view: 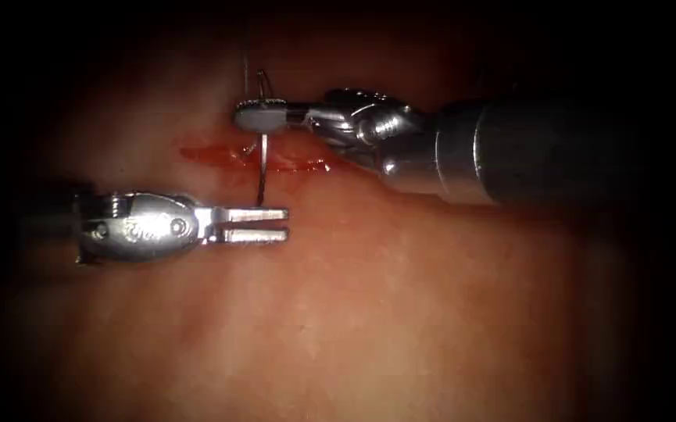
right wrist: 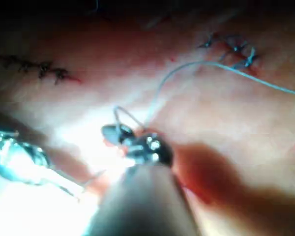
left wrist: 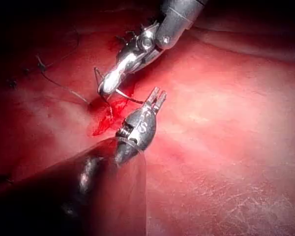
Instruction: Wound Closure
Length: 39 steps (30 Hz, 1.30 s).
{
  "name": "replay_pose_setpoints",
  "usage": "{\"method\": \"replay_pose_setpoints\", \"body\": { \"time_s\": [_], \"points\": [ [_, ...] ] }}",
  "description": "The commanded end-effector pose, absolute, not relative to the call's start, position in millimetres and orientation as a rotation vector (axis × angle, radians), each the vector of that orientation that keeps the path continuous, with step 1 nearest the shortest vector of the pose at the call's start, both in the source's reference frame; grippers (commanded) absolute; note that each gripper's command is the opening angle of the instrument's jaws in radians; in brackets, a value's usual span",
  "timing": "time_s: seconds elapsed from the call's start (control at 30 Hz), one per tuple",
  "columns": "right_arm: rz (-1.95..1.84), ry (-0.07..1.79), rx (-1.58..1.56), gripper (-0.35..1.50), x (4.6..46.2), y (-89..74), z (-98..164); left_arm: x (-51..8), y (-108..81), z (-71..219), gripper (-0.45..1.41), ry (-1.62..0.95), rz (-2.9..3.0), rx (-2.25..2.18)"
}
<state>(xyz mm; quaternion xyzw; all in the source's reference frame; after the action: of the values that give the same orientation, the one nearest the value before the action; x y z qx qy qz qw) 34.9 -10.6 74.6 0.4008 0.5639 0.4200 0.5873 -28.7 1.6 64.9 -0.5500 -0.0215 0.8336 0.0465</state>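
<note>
The right gripper (view: 263, 117) is clenched on the needle (view: 262, 160) near its upper end. The needle curves down across the cut (view: 255, 159), which is wet with red fluid (view: 298, 165); whether its tip is in the tissue (view: 400, 312) cannot be determined. The left gripper (view: 275, 223) is released, jaws slightly apart, holding nothing, just below the needle's lower end. The right wrist view shows thread (right wrist: 187, 69) trailing from the needle toward earlier stitches (right wrist: 233, 49). The left wrist view shows thread (left wrist: 64, 87) lying beside the cut.

Dim, vignetted edges (central glare)
</note>
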Motion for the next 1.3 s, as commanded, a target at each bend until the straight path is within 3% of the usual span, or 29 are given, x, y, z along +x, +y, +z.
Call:
{"method": "replay_pose_setpoints", "body": {
  "time_s": [0.03,0.17,0.23,0.27,0.3,0.4,0.73,0.83,0.93,0.97,1.03,1.1,1.3],
  "points": [
    [0.971,1.317,0.935,-0.35,35.7,-10.4,74.9,-29.2,1.9,65.5,-0.45,-0.062,2.543,-1.68],
    [0.961,1.322,0.927,-0.35,35.5,-10.4,74.9,-29.3,2.2,65.5,-0.43,-0.067,2.54,-1.682],
    [0.924,1.338,0.892,-0.35,35.4,-10.1,75.2,-29.6,3.2,64.8,0.98,-0.193,2.442,-1.634],
    [0.924,1.338,0.892,-0.35,35.4,-10.1,75.2,-29.6,3.2,64.8,0.98,-0.193,2.442,-1.634],
    [0.908,1.346,0.872,-0.35,35.4,-10.0,75.2,-29.6,3.3,64.6,1.16,-0.22,2.419,-1.619],
    [0.849,1.391,0.792,-0.35,35.4,-9.6,75.6,-29.5,3.5,63.5,1.24,-0.29,2.365,-1.595],
    [0.752,1.461,0.561,-0.35,35.6,-7.5,76.8,-26.7,4.1,60.6,1.21,-0.567,2.219,-1.575],
    [0.715,1.468,0.509,-0.35,35.9,-7.2,76.8,-25.0,5.1,60.6,0.91,-0.631,2.181,-1.557],
    [0.674,1.475,0.46,-0.35,36.4,-7.0,76.7,-23.4,5.4,61.6,0.19,-0.676,2.165,-1.517],
    [0.653,1.478,0.436,-0.35,36.8,-6.9,76.6,-22.0,5.4,62.7,-0.17,-0.664,2.19,-1.436],
    [0.645,1.479,0.426,-0.35,36.9,-6.8,76.6,-21.4,5.4,63.3,-0.22,-0.668,2.202,-1.398],
    [0.62,1.482,0.396,-0.35,37.1,-6.7,76.6,-20.4,5.5,65.0,-0.42,-0.682,2.233,-1.34],
    [0.553,1.493,0.335,-0.35,37.2,-6.3,76.2,-20.0,5.8,70.0,-0.45,-0.697,2.253,-1.248]
  ]
}}
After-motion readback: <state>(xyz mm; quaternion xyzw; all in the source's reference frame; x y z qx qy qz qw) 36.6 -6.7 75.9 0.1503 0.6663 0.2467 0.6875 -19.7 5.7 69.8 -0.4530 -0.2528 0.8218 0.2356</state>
